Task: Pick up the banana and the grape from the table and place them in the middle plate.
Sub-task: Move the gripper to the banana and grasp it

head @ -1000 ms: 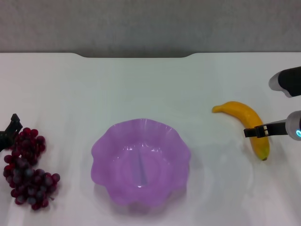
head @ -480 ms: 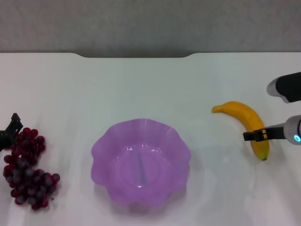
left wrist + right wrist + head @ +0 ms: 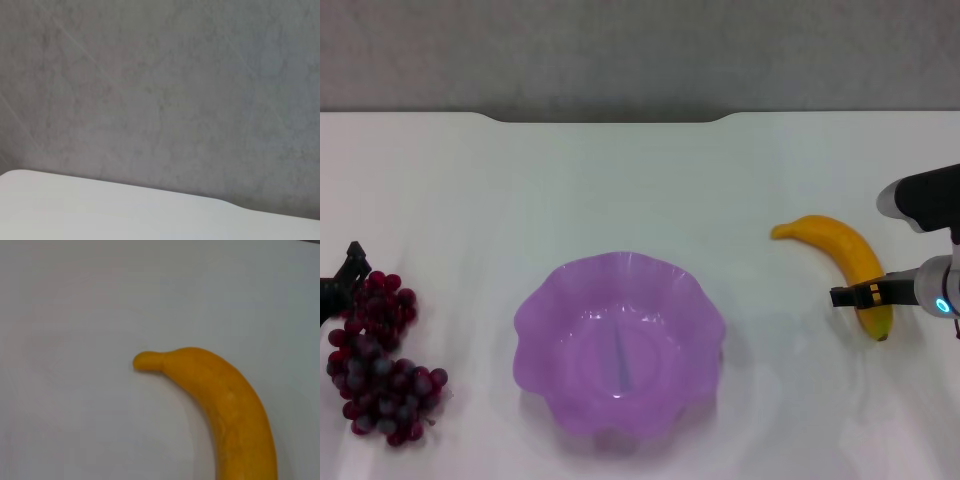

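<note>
Nearest the robot, at about eight o'clock on the plain white table [image 3: 620,180], lies the grape [image 3: 378,358], an elongated bunch of small dark red and purple round berries. It looks light but loose: a cluster like this sags and sheds berries if pinched at one end, so the safest hold is probably across its thick middle or at the stem end. The left gripper [image 3: 342,277] points nearly sideways; only a dark tip shows, and I cannot tell whether it is touching the bunch or not, nor how its jaws stand.

At the centre sits the middle plate [image 3: 535,310], a translucent purple plastic dish with a wavy, scalloped rim; nothing lies in it, so neither fruit has been delivered.

At about three o'clock lies the banana [image 3: 840,250], a single curved yellow-orange fruit, its stem end pointing toward the dish and its darker tip toward the robot. It should be light, fairly stiff and smooth-skinned, so a grip across the thick belly, square to its length, would resist slipping and rolling better than one near a tapered end. The right gripper [image 3: 872,294] is across the near third of the banana, its dark fingers [image 3: 845,296] seeming to straddle the fruit with the jaws apart; whether they touch the skin I cannot tell.
</note>
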`<state>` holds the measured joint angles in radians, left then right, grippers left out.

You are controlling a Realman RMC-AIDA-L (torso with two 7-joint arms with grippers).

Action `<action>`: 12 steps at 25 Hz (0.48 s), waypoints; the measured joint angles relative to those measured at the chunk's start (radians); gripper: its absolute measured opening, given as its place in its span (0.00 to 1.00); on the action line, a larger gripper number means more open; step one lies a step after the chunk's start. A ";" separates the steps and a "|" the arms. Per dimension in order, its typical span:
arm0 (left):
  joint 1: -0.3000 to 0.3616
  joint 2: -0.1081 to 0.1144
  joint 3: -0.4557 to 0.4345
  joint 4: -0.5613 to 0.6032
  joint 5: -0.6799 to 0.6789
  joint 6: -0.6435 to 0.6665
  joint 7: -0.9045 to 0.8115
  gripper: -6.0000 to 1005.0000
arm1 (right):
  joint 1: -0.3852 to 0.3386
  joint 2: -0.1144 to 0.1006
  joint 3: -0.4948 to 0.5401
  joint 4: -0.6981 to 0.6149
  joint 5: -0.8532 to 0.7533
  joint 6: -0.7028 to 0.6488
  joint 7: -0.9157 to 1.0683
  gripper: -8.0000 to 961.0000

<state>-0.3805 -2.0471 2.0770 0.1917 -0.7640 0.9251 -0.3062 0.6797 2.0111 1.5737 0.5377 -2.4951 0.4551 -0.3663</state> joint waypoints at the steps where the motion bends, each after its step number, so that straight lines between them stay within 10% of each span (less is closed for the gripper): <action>1: 0.000 0.000 0.000 0.000 0.000 0.000 0.000 0.88 | 0.001 0.000 0.000 -0.003 0.002 -0.002 0.000 0.93; 12: -0.001 -0.001 0.002 0.000 0.000 0.000 -0.001 0.88 | -0.004 0.002 -0.040 -0.054 0.046 -0.080 -0.001 0.92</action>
<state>-0.3819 -2.0479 2.0785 0.1917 -0.7640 0.9249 -0.3068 0.6754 2.0126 1.5342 0.4839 -2.4487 0.3753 -0.3668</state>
